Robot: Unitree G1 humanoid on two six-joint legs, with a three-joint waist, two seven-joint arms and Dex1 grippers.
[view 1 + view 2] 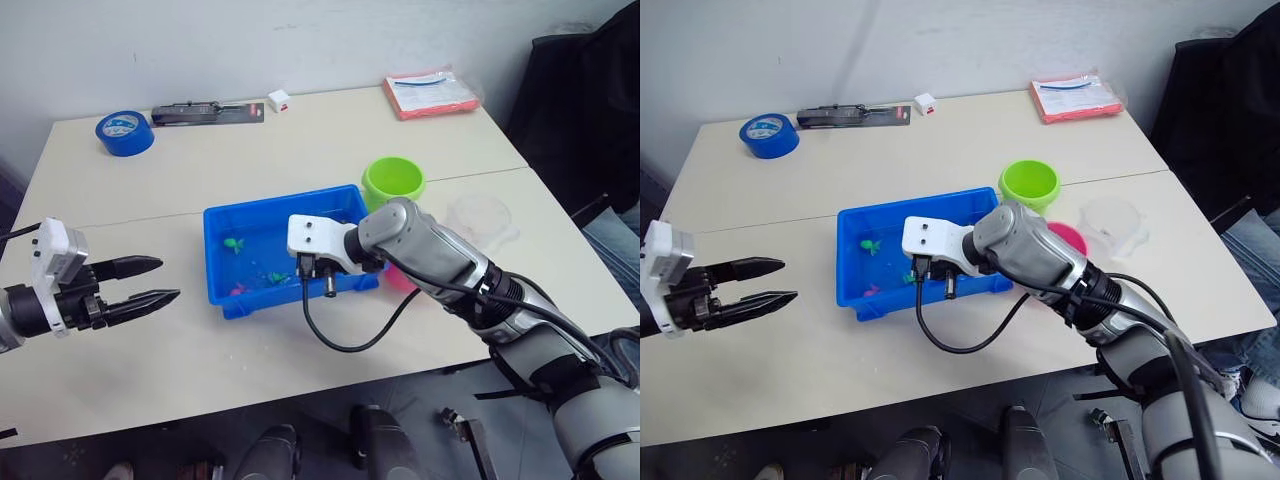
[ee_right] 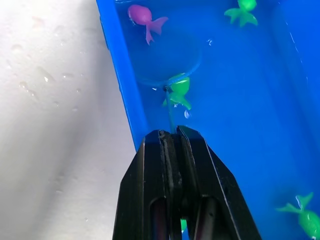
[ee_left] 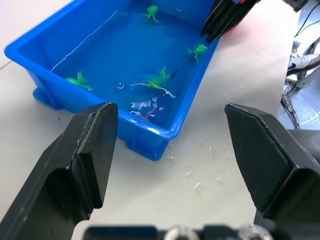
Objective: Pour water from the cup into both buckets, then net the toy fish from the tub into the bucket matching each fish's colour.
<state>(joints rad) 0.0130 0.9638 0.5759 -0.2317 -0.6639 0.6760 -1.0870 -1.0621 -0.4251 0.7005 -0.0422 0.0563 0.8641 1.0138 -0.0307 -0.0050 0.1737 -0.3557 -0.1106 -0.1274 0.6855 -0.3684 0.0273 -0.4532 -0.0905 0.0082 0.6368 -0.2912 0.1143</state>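
Observation:
The blue tub (image 1: 221, 250) sits mid-table with water and toy fish in it: a pink fish (image 2: 142, 17) and green fish (image 2: 242, 11) among them. My right gripper (image 2: 172, 134) hangs over the tub's near side, shut on the thin stick of the net (image 2: 169, 62). The net's hoop is under water, with a green fish (image 2: 179, 89) at its rim. The green bucket (image 1: 393, 180) stands behind the tub's right corner. The pink bucket (image 1: 1070, 238) is half hidden by my right arm, and the clear cup (image 1: 1110, 222) is right of it. My left gripper (image 1: 168, 279) is open, left of the tub.
At the table's back lie a blue tape roll (image 1: 125, 132), a black tool (image 1: 208, 113), a small white box (image 1: 279, 100) and a red packet (image 1: 432, 92). A black cable (image 1: 340, 340) loops from my right wrist over the table's front. Water drops dot the table by the tub.

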